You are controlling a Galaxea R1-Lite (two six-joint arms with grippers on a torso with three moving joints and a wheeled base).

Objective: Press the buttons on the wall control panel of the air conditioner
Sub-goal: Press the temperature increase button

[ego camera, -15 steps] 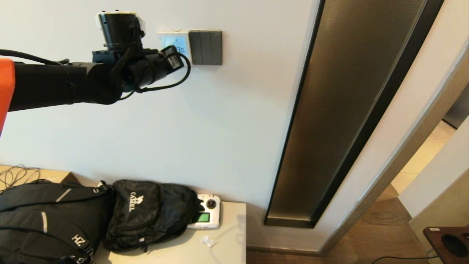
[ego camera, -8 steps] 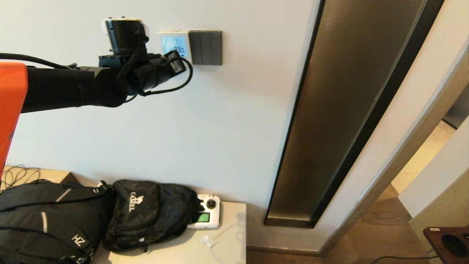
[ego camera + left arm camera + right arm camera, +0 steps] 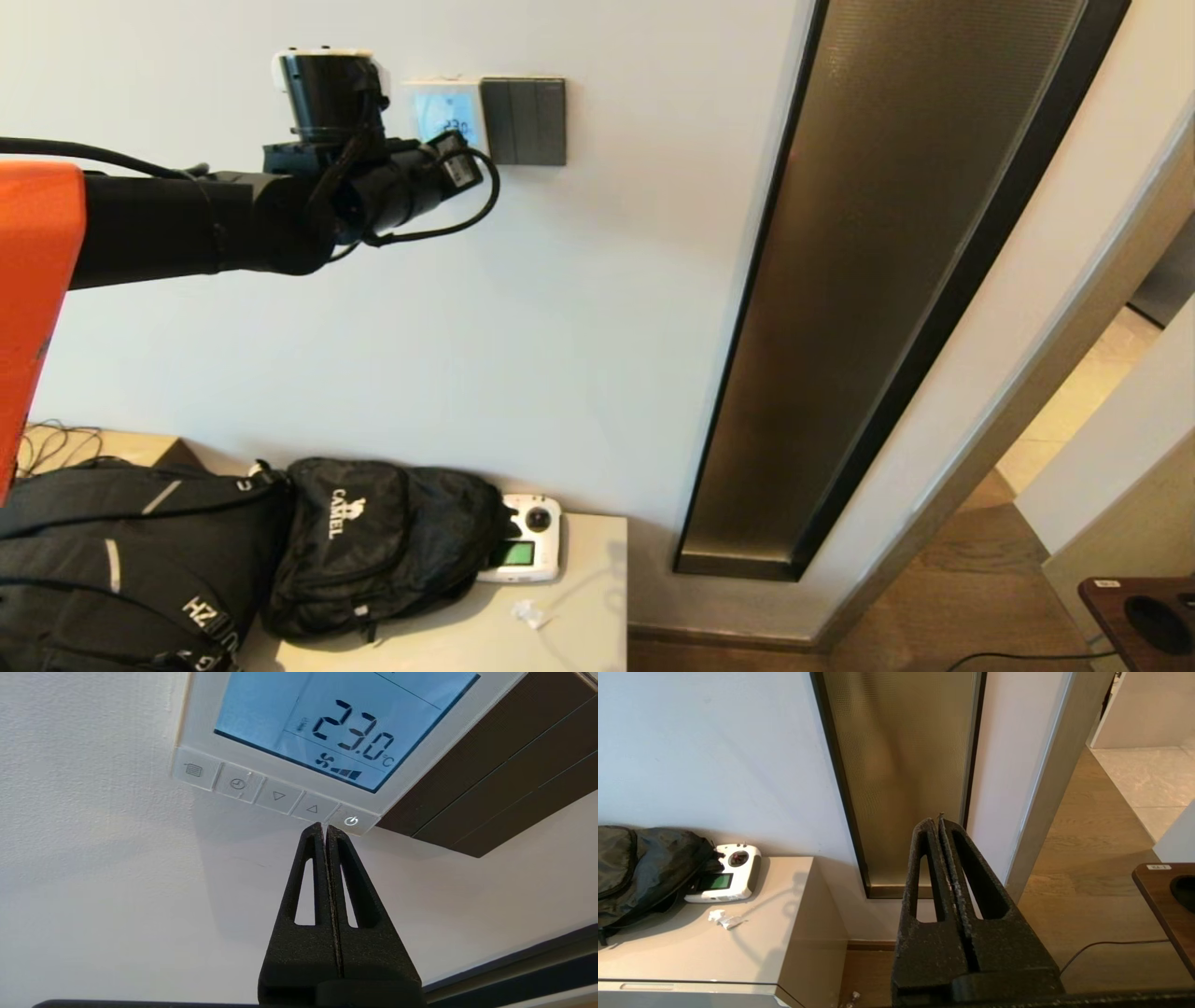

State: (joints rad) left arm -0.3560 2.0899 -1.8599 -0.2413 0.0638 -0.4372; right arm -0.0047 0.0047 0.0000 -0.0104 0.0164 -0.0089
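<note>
The white wall control panel (image 3: 446, 110) hangs high on the wall, its screen lit pale blue and reading 23.0 (image 3: 350, 730). A row of pale buttons (image 3: 275, 795) runs along its bottom strip; the power button (image 3: 351, 821) glows. My left gripper (image 3: 324, 826) is shut and empty, its tips at the strip's lower edge between the up-arrow button (image 3: 312, 809) and the power button. In the head view the left arm's wrist (image 3: 439, 168) covers the panel's lower part. My right gripper (image 3: 937, 821) is shut and empty, parked low, out of the head view.
A dark grey three-rocker switch plate (image 3: 525, 121) adjoins the panel on the right. Below, a cabinet top (image 3: 579, 616) holds black backpacks (image 3: 373, 541) and a white handheld controller (image 3: 525, 551). A tall dark glass panel (image 3: 887, 280) stands to the right.
My left arm has moved right and slightly down across the panel's face, leaving more of the lit screen showing above it. The right arm has not moved.
</note>
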